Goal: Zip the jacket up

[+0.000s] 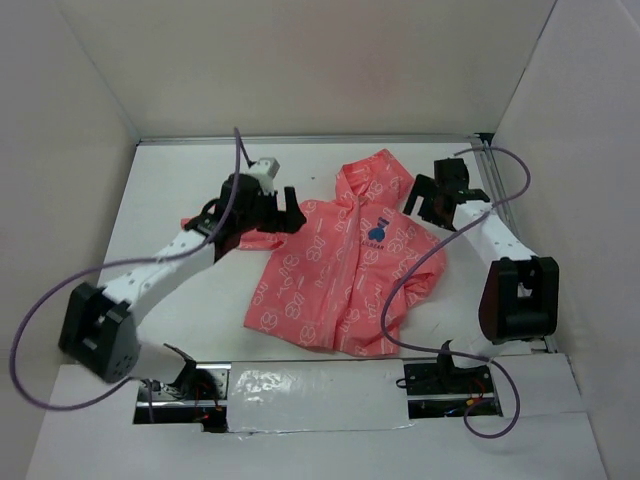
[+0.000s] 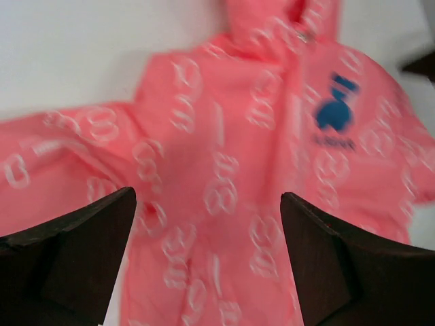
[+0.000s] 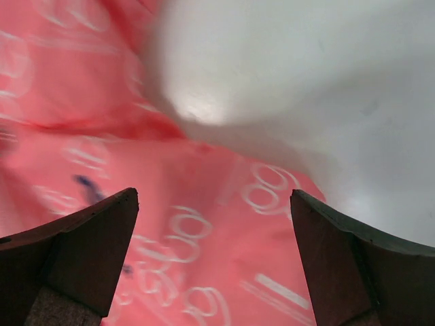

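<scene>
jacket (image 1: 330, 275) flat on bench (image 1: 170, 175), hood toward far edge, my left pincer (image 1: 289, 211) and right pincer (image 1: 421, 203) both wide open over it, empty

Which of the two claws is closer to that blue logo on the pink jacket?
Right. The right gripper hangs beside the blue logo at the jacket shoulder; the left gripper is farther, over the opposite sleeve.
</scene>
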You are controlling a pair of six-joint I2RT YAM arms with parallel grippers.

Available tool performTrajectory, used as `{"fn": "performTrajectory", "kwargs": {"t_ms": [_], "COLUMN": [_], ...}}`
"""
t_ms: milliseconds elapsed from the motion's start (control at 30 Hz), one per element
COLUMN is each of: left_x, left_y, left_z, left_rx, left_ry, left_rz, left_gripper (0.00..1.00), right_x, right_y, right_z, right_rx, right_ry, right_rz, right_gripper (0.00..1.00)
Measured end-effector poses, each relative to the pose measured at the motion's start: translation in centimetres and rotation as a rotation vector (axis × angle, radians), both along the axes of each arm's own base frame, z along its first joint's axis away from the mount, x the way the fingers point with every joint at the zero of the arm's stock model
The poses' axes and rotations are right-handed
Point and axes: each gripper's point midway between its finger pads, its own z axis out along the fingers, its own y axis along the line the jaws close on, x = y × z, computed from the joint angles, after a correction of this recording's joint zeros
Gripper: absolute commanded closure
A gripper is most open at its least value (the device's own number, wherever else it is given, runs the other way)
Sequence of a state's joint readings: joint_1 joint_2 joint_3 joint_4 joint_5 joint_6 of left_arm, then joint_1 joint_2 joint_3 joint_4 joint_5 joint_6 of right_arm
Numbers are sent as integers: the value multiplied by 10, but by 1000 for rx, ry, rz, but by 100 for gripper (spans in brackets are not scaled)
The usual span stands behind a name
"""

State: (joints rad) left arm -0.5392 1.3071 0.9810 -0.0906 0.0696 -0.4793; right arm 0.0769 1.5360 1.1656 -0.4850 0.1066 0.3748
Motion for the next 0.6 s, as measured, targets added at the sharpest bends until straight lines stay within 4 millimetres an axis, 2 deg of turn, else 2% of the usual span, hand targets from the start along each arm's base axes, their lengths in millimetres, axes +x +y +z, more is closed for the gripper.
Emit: {"fn": "performTrajectory", "kwargs": {"t_ms": [33,100,167,233,333,367,400,433,467,500,533,600], "left_x": [26,59,72,71,62,61,60,61,65,69,74,91], "left_y": [7,10,9,9,10,10,10,9,9,8,7,4], "left_z": [-8,-30,-60,-90,-124,-131,-136,-142,-147,-153,-158,-169], "left_rx": [19,55,99,145,216,236,255,272,290,300,310,319], "left_ry": [29,83,139,203,268,270,267,269,270,280,301,340], "left_rz": [45,76,67,42,1,-10,-21,-26,-28,-23,-13,9], "left_gripper": [1,1,1,1,1,3,9,20,28,40,47,54], "right_x": [-9,-30,-45,-54,-58,-60,-62,-64,-66,-68,-68,-67], "right_y": [-9,-16,-14,-11,-11,-11,-12,-12,-12,-12,-12,-14], "right_z": [-14,-41,-59,-69,-83,-88,-93,-98,-101,-103,-104,-103], "right_rx": [-1,2,15,26,32,34,33,39,43,44,51,58], "right_ry": [37,118,176,212,251,268,286,301,312,319,320,316], "right_rz": [-23,-39,-29,-21,-35,-47,-54,-66,-76,-78,-89,-108], "right_gripper": [0,0,0,2,34,49,54,59,77,89,100,100]}}
